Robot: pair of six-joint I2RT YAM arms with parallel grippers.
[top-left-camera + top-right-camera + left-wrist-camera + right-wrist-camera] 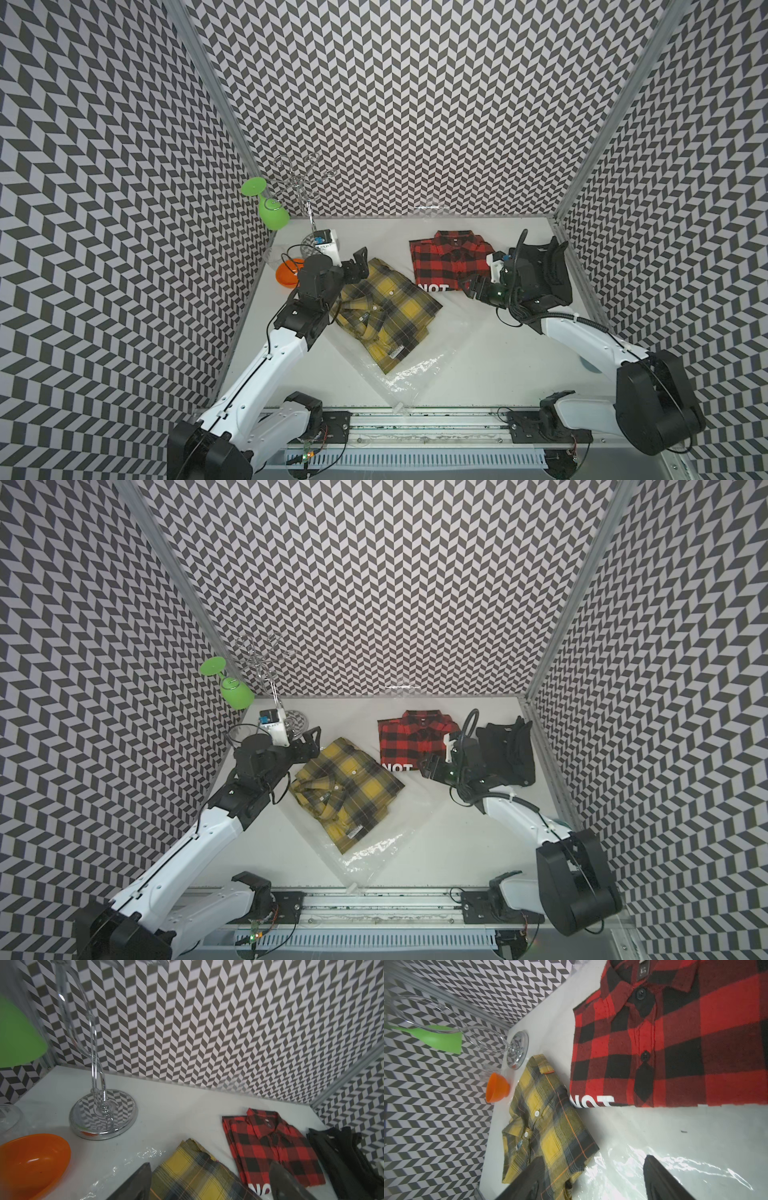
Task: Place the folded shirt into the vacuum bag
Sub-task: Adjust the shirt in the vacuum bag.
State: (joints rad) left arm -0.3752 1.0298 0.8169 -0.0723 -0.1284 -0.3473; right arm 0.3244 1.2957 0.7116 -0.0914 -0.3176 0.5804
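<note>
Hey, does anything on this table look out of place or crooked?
Yes. The yellow shirt lies diagonally, on or in the crinkled bag (can't tell which), its collar rumpled, while the red shirt sits square. An orange bowl sits upright by the rack base.

A green wine glass [273, 215] is hung on a chrome wire rack [104, 1114] near an orange plastic bowl [31, 1163]; a red-and-black checked shirt [449, 262] is laid folded.
</note>
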